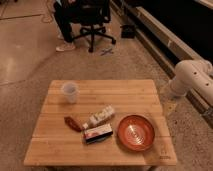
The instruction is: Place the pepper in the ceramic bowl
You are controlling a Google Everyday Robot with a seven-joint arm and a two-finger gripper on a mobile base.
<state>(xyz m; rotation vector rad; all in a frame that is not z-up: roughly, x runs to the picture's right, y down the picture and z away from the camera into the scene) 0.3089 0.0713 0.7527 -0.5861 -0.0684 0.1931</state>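
Note:
The pepper (pixel 72 123), small, dark red and tapered, lies on the wooden table (pixel 125 92) left of centre, near the front. The ceramic bowl (pixel 136 132), wide, reddish-orange and ringed inside, sits at the table's front right with nothing in it. The arm's white links (pixel 192 80) and gripper show, at the table's right edge and well away from both. My gripper itself is in view and open, and nothing has been lifted off the table.
A translucent plastic cup (pixel 70 92) stands at the back left. A small white bottle (pixel 100 116) and a red-and-white box (pixel 97 133) lie between pepper and bowl. An office chair (pixel 92 22) and a seated person's legs are behind the table.

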